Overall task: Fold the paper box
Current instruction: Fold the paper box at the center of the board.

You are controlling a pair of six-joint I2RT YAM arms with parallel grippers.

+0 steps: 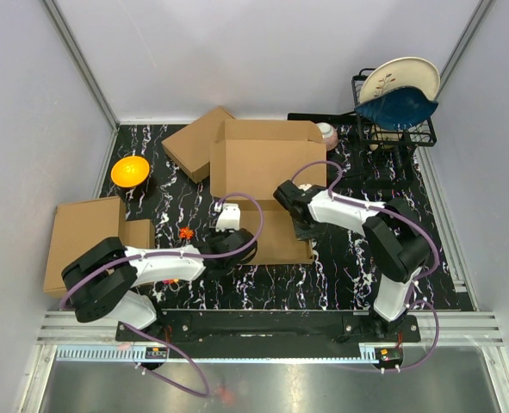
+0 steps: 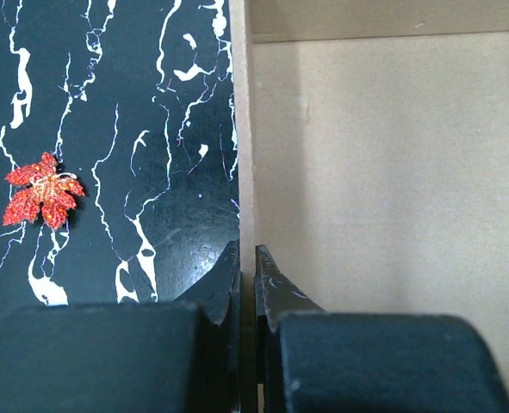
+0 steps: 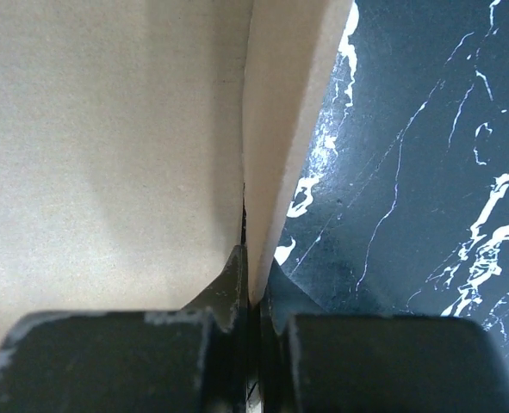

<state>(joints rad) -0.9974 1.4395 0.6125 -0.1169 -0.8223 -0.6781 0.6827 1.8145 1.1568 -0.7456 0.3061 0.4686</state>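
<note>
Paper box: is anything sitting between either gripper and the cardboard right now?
Nothing visible. The left gripper is shut on the paper box at its left side wall, and the right gripper is shut on its right wall. The red leaf lies off to the side, touching neither.

- Box [image 1: 267,155]: parts hidden under left arm [image 1: 176,262] and right arm [image 1: 349,213] from above.
- Bowl [image 1: 327,135], 1 o'clock: partly behind the box wall.

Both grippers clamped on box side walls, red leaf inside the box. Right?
No: the red leaf lies outside the paper box, on the table beside it, per left wrist view. The left gripper and right gripper do clamp the walls.
</note>
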